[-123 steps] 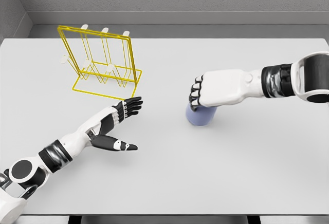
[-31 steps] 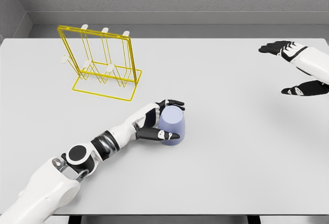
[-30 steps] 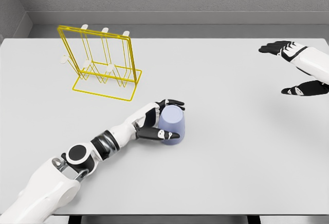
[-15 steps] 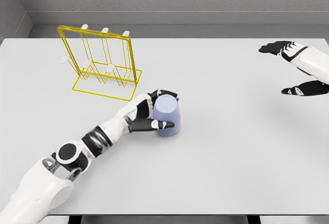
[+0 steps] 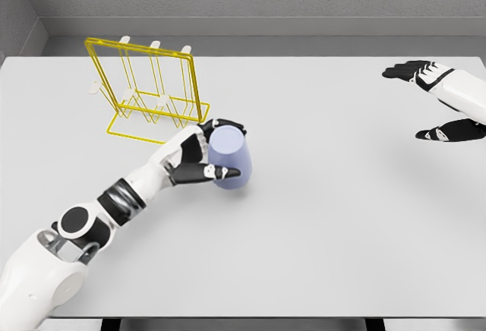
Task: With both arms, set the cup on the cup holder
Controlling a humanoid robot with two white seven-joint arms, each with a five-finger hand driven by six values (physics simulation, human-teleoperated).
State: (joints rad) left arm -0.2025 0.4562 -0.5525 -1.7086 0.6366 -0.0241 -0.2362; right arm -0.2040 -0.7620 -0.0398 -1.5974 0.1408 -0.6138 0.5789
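My left hand (image 5: 199, 162) grips the pale blue cylindrical cup (image 5: 228, 159), tilted, beside the yellow wire cup holder (image 5: 149, 92) near the counter's (image 5: 342, 217) far-left corner. My right hand (image 5: 433, 103) hangs with fingers spread by the right edge.

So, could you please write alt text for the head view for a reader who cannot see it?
The robot's left hand grips a pale blue cup beside a yellow wire cup holder on a white table. The right hand hangs open at the far right edge, holding nothing.
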